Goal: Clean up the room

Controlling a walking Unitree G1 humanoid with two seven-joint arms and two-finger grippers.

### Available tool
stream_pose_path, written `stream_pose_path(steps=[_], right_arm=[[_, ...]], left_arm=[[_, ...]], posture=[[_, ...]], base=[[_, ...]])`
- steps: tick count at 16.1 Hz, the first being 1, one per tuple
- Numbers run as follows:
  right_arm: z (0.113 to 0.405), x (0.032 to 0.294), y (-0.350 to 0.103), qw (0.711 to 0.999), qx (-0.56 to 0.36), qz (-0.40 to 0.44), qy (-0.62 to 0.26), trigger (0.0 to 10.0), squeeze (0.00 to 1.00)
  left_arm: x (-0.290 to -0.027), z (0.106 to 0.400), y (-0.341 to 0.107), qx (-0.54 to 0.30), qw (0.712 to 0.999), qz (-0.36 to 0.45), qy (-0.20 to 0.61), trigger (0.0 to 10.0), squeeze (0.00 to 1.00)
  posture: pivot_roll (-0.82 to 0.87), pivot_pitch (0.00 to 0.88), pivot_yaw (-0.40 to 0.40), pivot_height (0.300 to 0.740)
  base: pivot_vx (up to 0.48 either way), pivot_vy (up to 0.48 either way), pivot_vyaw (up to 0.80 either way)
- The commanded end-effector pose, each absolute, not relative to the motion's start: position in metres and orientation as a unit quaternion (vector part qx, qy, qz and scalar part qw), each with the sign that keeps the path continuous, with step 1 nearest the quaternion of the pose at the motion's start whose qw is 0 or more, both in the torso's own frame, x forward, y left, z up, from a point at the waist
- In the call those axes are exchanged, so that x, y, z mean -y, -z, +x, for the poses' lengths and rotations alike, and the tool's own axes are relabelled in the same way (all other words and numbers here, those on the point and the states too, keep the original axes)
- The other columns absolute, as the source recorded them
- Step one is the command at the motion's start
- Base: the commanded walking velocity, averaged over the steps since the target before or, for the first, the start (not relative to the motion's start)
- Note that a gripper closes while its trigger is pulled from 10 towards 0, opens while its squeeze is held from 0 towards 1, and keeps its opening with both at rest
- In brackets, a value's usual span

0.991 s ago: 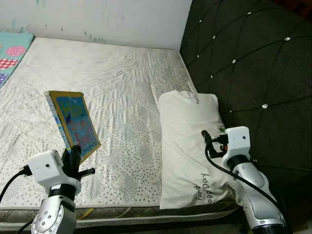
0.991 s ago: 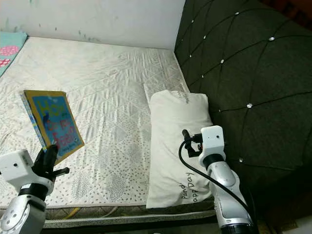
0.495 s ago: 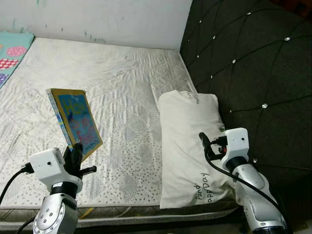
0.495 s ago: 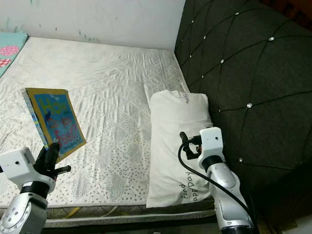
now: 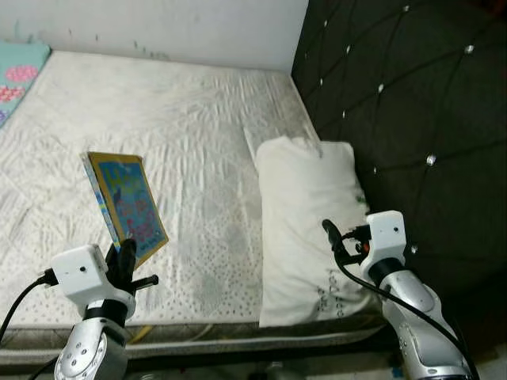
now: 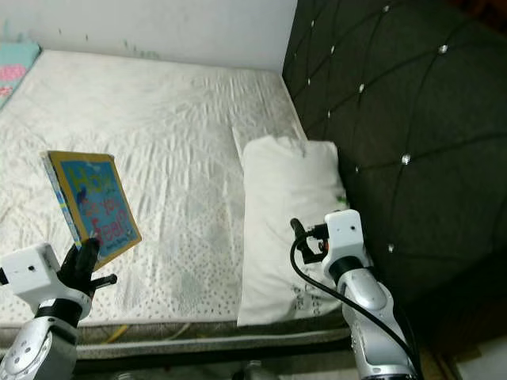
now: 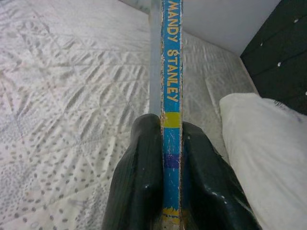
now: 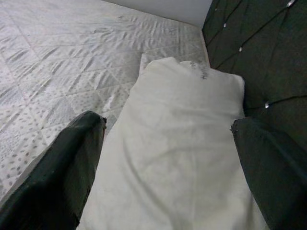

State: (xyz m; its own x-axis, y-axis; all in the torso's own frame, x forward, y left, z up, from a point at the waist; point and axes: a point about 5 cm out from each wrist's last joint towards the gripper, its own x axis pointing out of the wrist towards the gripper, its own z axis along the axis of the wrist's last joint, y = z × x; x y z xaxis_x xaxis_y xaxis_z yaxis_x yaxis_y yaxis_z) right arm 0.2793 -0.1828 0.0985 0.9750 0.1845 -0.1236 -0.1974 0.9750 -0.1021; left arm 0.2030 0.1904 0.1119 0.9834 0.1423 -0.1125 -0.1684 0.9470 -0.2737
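Note:
A thin children's book (image 5: 125, 204) with a blue cover and yellow border stands upright over the near left part of the mattress (image 5: 182, 142). My left gripper (image 5: 123, 257) is shut on its lower edge; in the left wrist view both black fingers (image 7: 144, 177) clamp the blue spine (image 7: 171, 91). A white pillow (image 5: 309, 214) lies along the bed's right side against the headboard. My right gripper (image 5: 333, 237) hovers over the pillow's near end, open, with its fingers (image 8: 67, 167) spread wide and nothing between them.
A dark tufted headboard (image 5: 396, 103) rises on the right. A white wall (image 5: 158, 24) runs behind the bed. A patterned teal blanket (image 5: 20, 67) lies at the far left corner. The mattress's near edge (image 5: 206, 332) runs just in front of my arms.
The camera has tipped down and drawn back a little, so the whole scene has shifted up. The book stays in my left gripper, and the right gripper stays over the pillow.

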Motion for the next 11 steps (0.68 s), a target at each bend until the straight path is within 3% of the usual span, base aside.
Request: stream_pose_path(steps=[1, 3, 11], right_arm=[[0.2779, 0.1856, -0.1003, 0.992, -0.058, -0.058, -0.095, 10.0, 0.0], [0.2783, 0.1843, -0.101, 0.992, -0.058, -0.055, -0.102, 10.0, 0.0], [0.2811, 0.18, -0.102, 0.988, -0.057, -0.057, -0.129, 10.0, 0.0]], left_arm=[[-0.1875, 0.2037, -0.1215, -0.027, 0.987, -0.144, -0.073, 10.0, 0.0], [-0.1867, 0.205, -0.1224, -0.026, 0.987, -0.144, -0.071, 10.0, 0.0], [-0.1851, 0.207, -0.1266, -0.013, 0.987, -0.145, -0.066, 10.0, 0.0]], posture=[[-0.01, 0.118, -0.114, 0.642], [-0.01, 0.116, -0.112, 0.62], [-0.01, 0.107, -0.118, 0.62]], base=[[0.0, 0.0, 0.0], [0.0, 0.0, 0.0], [0.0, 0.0, 0.0]])
